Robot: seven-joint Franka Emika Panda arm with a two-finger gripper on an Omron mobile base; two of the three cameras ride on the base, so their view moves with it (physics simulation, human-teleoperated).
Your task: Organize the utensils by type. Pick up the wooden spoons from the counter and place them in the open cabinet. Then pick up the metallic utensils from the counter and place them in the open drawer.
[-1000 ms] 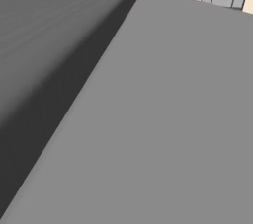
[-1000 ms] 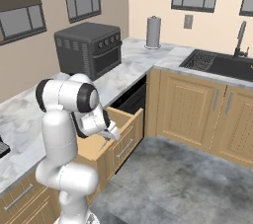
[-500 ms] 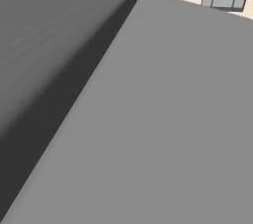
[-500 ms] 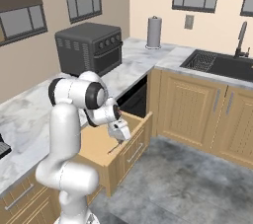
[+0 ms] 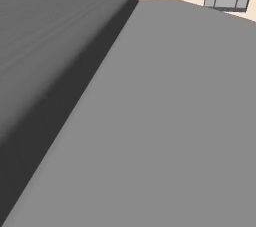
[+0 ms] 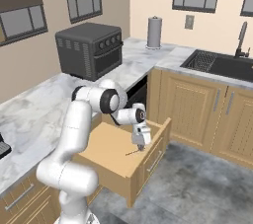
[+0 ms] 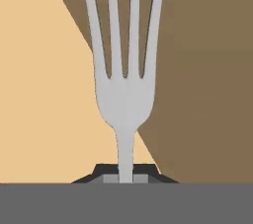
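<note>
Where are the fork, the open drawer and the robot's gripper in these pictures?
fork [image 7: 124, 100], hand view, the neck below its tines.
open drawer [image 6: 106, 144], right base view, its bare tan floor.
gripper [image 6: 140, 144], right base view, between its fingertips.

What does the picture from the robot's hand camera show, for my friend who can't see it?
A silver fork fills the middle of the picture, its thin handle pinched in the robot's shut gripper at the bottom and its four prongs pointing up. Behind it is the plain tan inside of a wooden drawer, lit on the left and in shadow on the right.
</note>
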